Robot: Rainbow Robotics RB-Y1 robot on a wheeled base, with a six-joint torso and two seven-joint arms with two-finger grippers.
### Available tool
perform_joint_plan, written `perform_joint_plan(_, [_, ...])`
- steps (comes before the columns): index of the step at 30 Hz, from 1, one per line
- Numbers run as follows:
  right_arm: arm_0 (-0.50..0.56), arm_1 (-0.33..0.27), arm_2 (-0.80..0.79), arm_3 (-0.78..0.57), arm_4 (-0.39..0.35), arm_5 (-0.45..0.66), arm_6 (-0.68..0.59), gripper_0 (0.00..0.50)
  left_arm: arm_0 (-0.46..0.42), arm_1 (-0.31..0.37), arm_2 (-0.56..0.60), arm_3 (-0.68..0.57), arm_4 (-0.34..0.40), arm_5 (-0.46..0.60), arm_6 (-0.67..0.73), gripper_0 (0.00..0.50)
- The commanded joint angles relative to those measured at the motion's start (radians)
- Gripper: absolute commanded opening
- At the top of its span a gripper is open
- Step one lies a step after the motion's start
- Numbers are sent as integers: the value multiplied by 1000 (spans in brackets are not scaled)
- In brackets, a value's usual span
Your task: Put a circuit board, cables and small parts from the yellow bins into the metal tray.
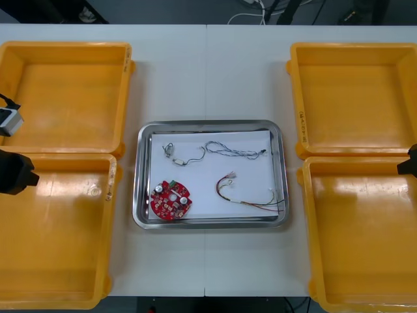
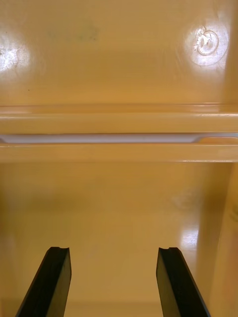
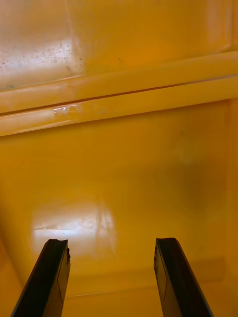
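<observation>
While the right arm waits at the table's [image 1: 208, 72] side and the left arm moves, front view: metal tray [image 1: 212, 124] at centre, white inside, between the yellow bins [image 1: 65, 98], two per side. Round red circuit board [image 1: 171, 200] lies in the tray's near-left corner. Twisted blue and white cable [image 1: 231, 152] along its far side, red and yellow cable [image 1: 251, 199] near-right, thin black cable [image 1: 186, 158] far-left. Left arm [image 1: 14, 171] at left edge, right arm [image 1: 410, 162] at right edge, each about where two bins meet.

Right wrist view: right gripper [image 2: 114, 252] fingers spread apart, nothing between, above a bin floor. Beyond them two bin rims, a sliver of table between.

Left wrist view: left gripper [image 3: 111, 245] fingers spread, gripping nothing, over a bin floor, with two rims pressed together beyond.
</observation>
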State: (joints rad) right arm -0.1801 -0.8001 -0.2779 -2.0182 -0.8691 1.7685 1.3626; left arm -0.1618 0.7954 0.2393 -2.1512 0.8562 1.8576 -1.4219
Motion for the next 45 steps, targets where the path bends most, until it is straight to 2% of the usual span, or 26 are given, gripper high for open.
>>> perform_joint_plan(1, [11, 2, -1, -28, 1, 0, -8, 500, 13, 70, 57, 50, 53, -34, -58, 499])
perform_joint_plan(13, [11, 2, -1, -28, 1, 0, -8, 500, 65, 136, 67, 106, 57, -124, -8, 500])
perform_joint_plan(19, [11, 2, -1, -28, 1, 0, -8, 500, 70, 157, 67, 113, 70, -121, 14, 500])
perform_joint_plan(35, [11, 2, -1, -28, 1, 0, -8, 500, 76, 165, 75, 113, 113, -124, 57, 500])
perform_joint_plan(45, [11, 2, -1, -28, 1, 0, -8, 500, 76, 165, 75, 113, 115, -124, 61, 500])
